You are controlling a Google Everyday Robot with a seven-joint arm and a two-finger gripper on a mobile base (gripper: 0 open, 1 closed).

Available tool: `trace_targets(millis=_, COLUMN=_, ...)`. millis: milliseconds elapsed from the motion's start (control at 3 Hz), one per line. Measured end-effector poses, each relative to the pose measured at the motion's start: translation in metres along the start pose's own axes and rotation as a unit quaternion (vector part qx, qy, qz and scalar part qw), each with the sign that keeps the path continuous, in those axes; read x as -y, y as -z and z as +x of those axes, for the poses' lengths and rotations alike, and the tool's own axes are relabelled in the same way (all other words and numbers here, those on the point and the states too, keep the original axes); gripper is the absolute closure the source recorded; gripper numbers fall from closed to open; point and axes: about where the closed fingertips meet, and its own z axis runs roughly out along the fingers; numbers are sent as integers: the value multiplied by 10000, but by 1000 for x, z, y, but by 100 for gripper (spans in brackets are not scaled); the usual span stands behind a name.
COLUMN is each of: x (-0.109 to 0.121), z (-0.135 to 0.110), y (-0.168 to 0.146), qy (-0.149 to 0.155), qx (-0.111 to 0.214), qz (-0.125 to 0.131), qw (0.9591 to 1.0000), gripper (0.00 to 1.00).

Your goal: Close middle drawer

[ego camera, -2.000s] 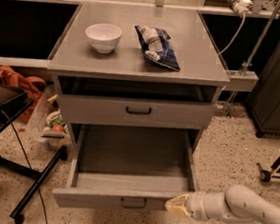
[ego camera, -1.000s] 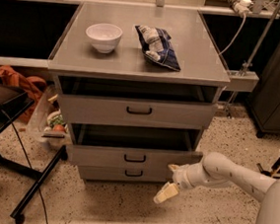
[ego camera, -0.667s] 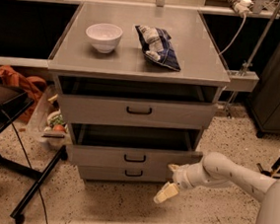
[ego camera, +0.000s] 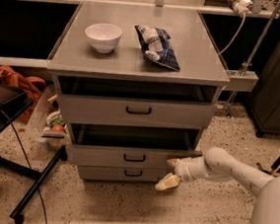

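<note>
You see the middle drawer [ego camera: 101, 156] pushed in at lower centre, its inside hidden, your gripper [ego camera: 170, 173] spread open just beside its right end, and a white bowl [ego camera: 103, 35] on the cabinet top [ego camera: 195, 50], upper left.

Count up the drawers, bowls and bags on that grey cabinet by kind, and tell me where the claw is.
Drawers: 3 (top drawer, middle drawer, bottom drawer)
Bowls: 1 (white bowl)
Bags: 1 (snack bag)
Total: 5
The claw, open, is at the middle drawer's right end.
</note>
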Motion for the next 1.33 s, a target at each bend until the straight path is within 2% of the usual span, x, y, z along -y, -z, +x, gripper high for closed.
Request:
trace_targets(millis=333, x=36, z=-15, y=5, qy=258, qx=96, qz=260, qw=9993, gripper=22)
trace_targets(millis=667, x=62, z=-33, y=15, qy=533, qx=126, qz=567, qw=9969, gripper=1)
trace_targets(millis=1000, x=57, z=-31, y=17, qy=533, qx=126, qz=569, qw=9969, gripper=0)
trace_targets(millis=1333, x=57, z=-32, y=26, qy=553, qx=124, qz=675, qw=9961, gripper=0)
